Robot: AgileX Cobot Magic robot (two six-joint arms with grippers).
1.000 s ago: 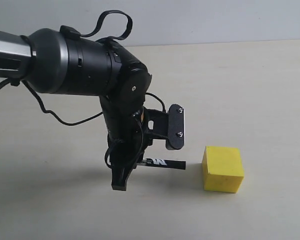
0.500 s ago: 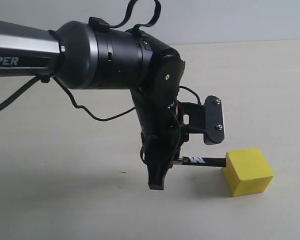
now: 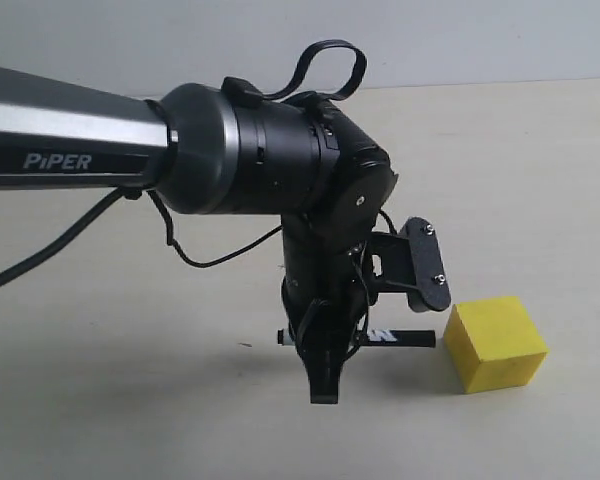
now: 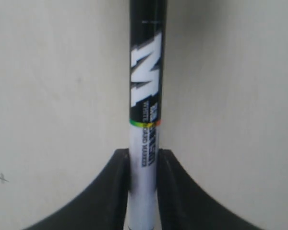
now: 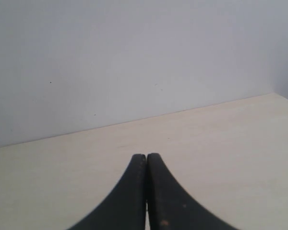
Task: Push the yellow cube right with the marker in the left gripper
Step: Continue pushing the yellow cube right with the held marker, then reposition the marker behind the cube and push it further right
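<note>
My black two-fingered left claw [image 3: 325,378] is clenched on the slim white-and-black marker [image 3: 405,337], whose tip stops just left of the plain bright yellow cube [image 3: 495,343].

The matte beige tabletop [image 3: 130,410] runs back behind the cube to a plain pale grey wall [image 3: 460,40]. The cube sits on the tabletop, turned a little. Half a second ago my marker's tip pressed the cube's left face; now it has drawn back and a thin gap shows, while the cube keeps the spot it had then, further right than a second ago. I count one cube, one marker and two claws. My black right claw [image 5: 146,165] is out of the exterior view, its fingers pressed together on nothing.
</note>
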